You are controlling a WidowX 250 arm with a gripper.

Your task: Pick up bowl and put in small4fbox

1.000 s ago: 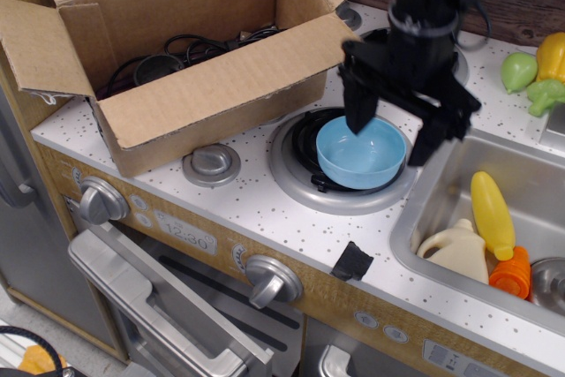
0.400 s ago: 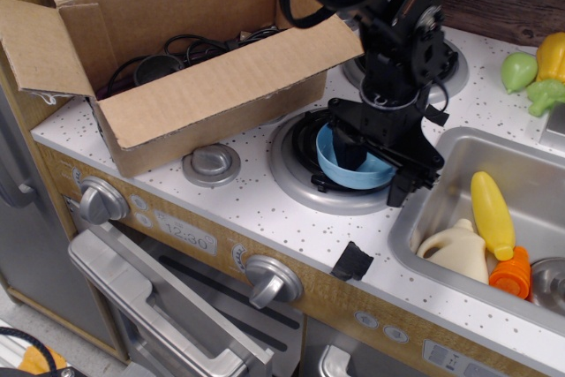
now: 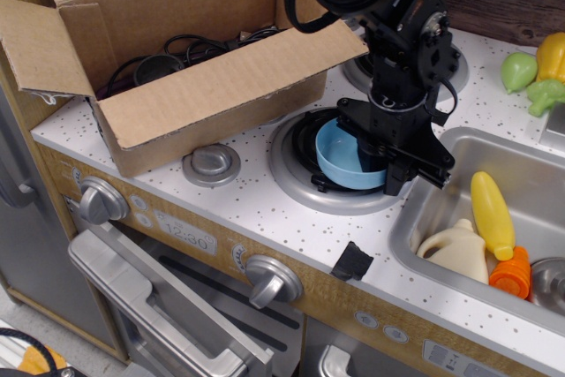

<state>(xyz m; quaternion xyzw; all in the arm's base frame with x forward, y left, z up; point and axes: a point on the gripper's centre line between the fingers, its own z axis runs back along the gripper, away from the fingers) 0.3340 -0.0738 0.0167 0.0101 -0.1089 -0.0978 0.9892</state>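
The light-blue bowl sits on the front stove burner, its right half hidden by the arm. My black gripper is down on the bowl's right rim, one finger inside the bowl and one outside, the jaws narrowed onto the rim. The bowl still rests on the burner. The brown cardboard box stands open to the left, flaps spread, with black cables inside. Its near flap is close to the arm.
A steel sink on the right holds a yellow corn, a cream bottle and an orange carrot. Green and yellow toy vegetables lie at the back right. A black patch lies near the counter's front edge.
My gripper has come down from above the bowl to its right rim, shifted slightly right, and the jaws have narrowed from wide open onto the rim. The bowl has hardly moved.
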